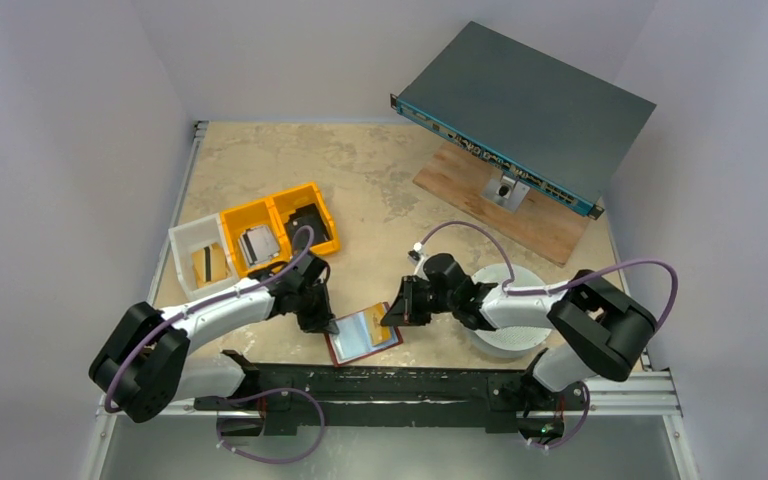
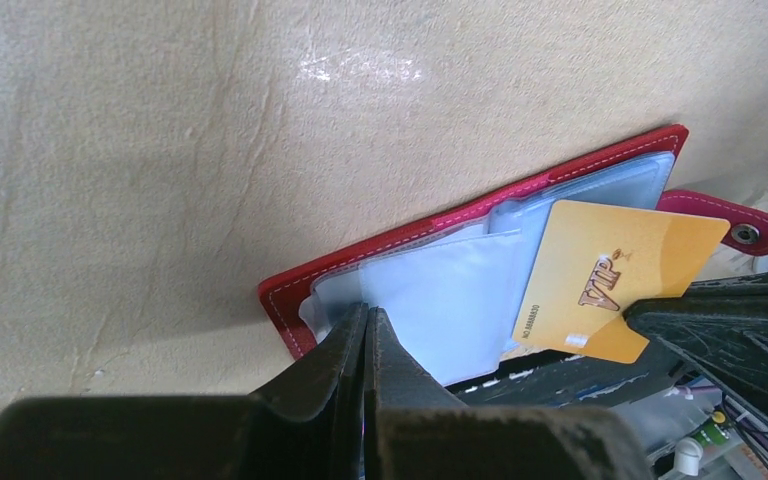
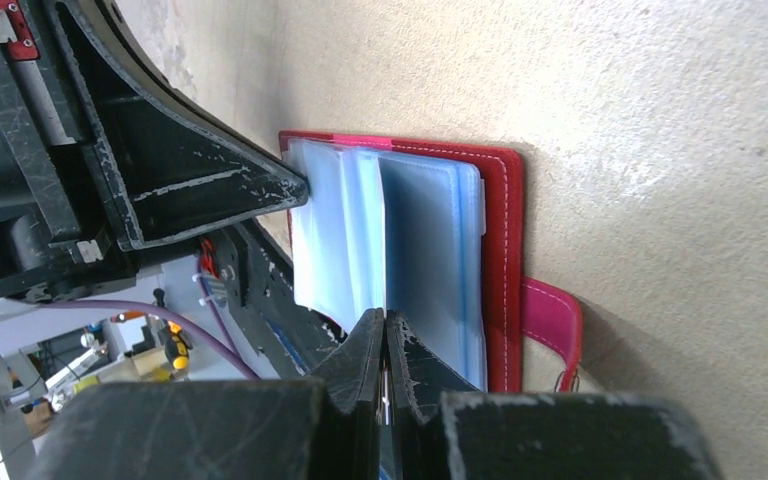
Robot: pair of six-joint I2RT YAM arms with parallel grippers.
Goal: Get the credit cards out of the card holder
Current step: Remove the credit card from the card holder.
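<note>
Red card holder point(image 1: 363, 335) lies between closed left jaws and right jaws pinching yellow card point(image 2: 620, 275).

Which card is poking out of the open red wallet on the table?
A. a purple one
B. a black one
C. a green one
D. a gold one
D: the gold card, with VIP written on it, sticks out past the edge of the red wallet.
</note>
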